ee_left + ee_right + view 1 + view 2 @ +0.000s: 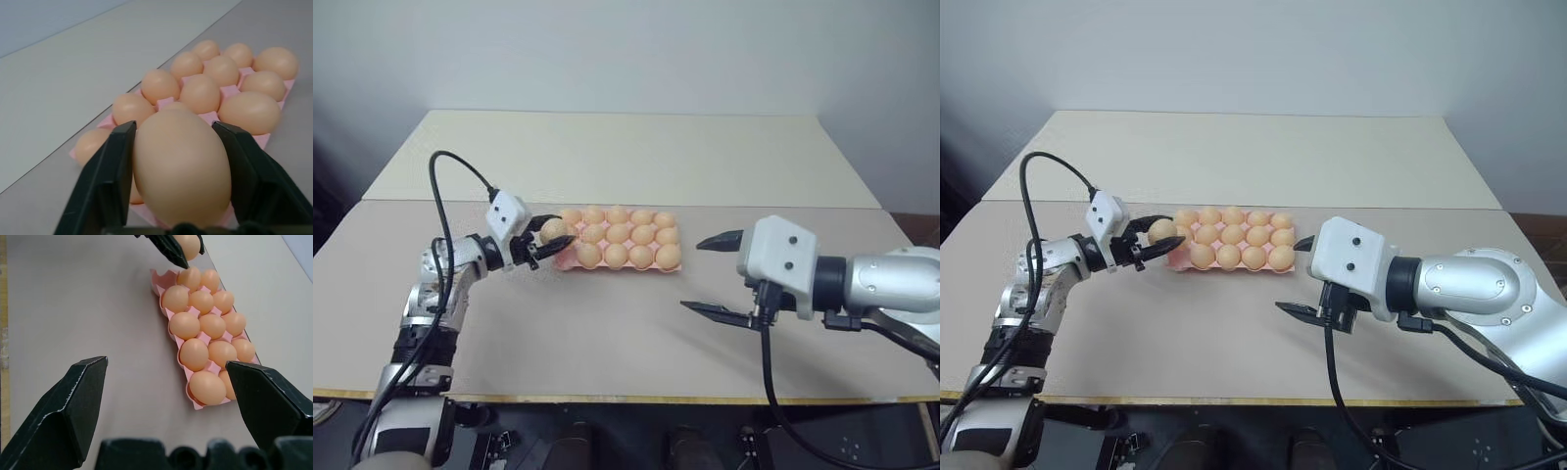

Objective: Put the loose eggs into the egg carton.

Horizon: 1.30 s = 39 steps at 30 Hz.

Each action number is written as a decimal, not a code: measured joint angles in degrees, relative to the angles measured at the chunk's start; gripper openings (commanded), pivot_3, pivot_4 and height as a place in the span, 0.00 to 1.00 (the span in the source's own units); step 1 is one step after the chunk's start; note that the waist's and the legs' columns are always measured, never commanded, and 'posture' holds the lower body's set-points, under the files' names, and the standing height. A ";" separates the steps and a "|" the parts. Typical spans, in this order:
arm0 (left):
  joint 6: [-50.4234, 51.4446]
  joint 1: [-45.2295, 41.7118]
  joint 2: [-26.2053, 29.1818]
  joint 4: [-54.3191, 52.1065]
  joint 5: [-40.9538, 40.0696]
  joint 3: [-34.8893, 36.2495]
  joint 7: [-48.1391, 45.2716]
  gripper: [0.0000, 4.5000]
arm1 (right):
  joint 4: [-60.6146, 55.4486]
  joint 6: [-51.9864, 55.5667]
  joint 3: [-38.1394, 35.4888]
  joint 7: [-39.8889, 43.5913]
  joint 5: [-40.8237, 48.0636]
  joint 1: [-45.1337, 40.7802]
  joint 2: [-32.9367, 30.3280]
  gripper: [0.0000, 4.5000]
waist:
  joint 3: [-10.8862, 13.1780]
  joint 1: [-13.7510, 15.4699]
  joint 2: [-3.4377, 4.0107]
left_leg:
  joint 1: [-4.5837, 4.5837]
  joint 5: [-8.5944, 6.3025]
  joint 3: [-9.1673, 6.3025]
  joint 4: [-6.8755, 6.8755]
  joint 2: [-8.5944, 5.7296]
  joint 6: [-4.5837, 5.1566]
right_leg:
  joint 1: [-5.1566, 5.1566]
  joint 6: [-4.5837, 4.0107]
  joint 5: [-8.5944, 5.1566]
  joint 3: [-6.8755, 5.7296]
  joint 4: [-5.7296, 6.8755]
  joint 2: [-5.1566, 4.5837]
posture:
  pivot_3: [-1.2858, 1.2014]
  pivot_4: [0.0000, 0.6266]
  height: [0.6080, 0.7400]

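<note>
A pink egg carton (565, 262) lies in the middle of the table with several orange-tan eggs (617, 235) in its cups. My left gripper (556, 233) is shut on one loose egg (552, 231) and holds it level just above the carton's left end, over the near corner. In the left wrist view this egg (182, 166) sits between both black fingers (105, 186), with the filled carton (288, 85) behind it. My right gripper (693, 274) hovers wide open to the right of the carton, pointing toward it, with nothing between its fingers (63, 416).
The carton rests on the near beige tabletop (607, 343). A second, lighter tabletop (626, 157) joins it behind, against a pale wall. A black cable (440, 196) loops above my left arm.
</note>
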 measured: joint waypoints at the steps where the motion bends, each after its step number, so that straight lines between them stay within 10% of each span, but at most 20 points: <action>1: -0.65 -0.10 -0.44 0.45 0.35 -0.02 0.45 0.83 | -0.04 0.03 -0.02 -0.13 0.00 0.10 0.00 1.00 | 0.00 0.00 0.00 | 0.00 0.00 0.00 0.00 0.00 0.00 | -0.01 0.00 0.00 0.00 0.01 0.00 | 0.52 0.24 1.00; 15: -0.46 1.28 4.75 -3.02 -3.66 5.91 -0.59 0.83 | -0.16 0.05 -0.89 -0.06 0.01 1.74 -0.68 1.00 | 0.00 -0.66 0.00 | 0.01 0.00 -0.01 -0.01 0.05 0.00 | -0.01 0.00 0.00 0.02 0.00 0.02 | 0.52 0.24 1.00; 26: 10.34 23.40 21.52 -23.72 -13.54 21.10 -9.44 0.83 | 5.12 -3.36 -7.00 7.63 -0.14 6.28 -4.29 1.00 | 0.01 -1.06 0.01 | 0.09 0.00 0.01 -0.09 0.12 0.00 | 0.03 0.00 0.00 0.01 -0.04 -0.01 | 0.52 0.24 1.00; 39: 18.87 39.23 25.69 -34.56 -18.91 39.70 -14.22 0.83 | 17.11 -13.65 -18.39 25.95 -3.35 16.17 -10.92 1.00 | 0.02 -0.92 0.03 | 0.49 0.00 0.05 -0.18 0.15 0.00 | 0.42 -0.01 -0.02 0.01 -0.10 0.03 | 0.52 0.24 1.00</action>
